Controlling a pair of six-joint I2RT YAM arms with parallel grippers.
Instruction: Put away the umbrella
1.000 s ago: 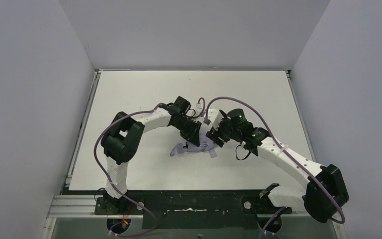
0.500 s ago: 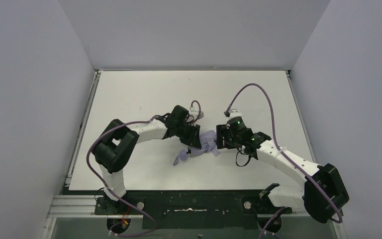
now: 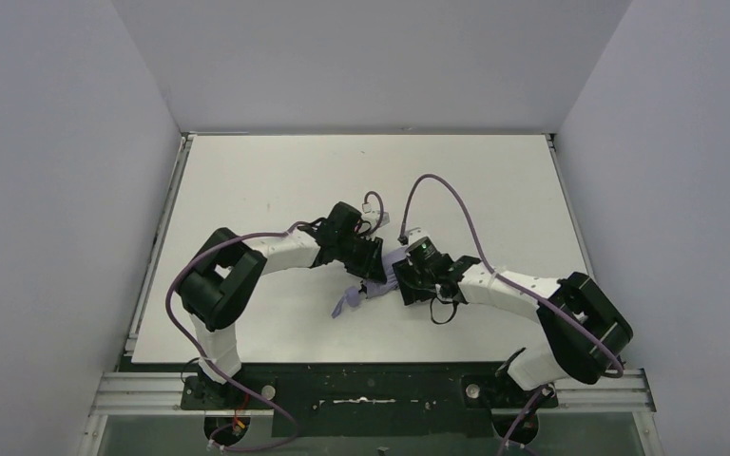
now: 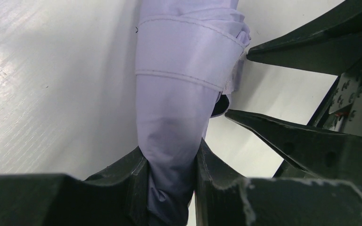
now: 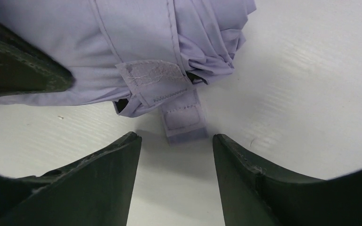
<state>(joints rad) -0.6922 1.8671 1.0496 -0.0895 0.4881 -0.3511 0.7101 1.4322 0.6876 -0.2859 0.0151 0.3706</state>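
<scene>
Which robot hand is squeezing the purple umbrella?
The left hand: its fingers pinch the umbrella's folded fabric. The right hand is open, with its fingers spread apart near the strap.

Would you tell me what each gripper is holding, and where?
Left gripper pinches the umbrella by its folded canopy; right gripper holds nothing.

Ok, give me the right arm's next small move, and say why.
Probably ease the right gripper forward and close on the strap tab: its jaws stand open with the tab lying loose just ahead of them, while the left gripper clamps the folded umbrella.
</scene>
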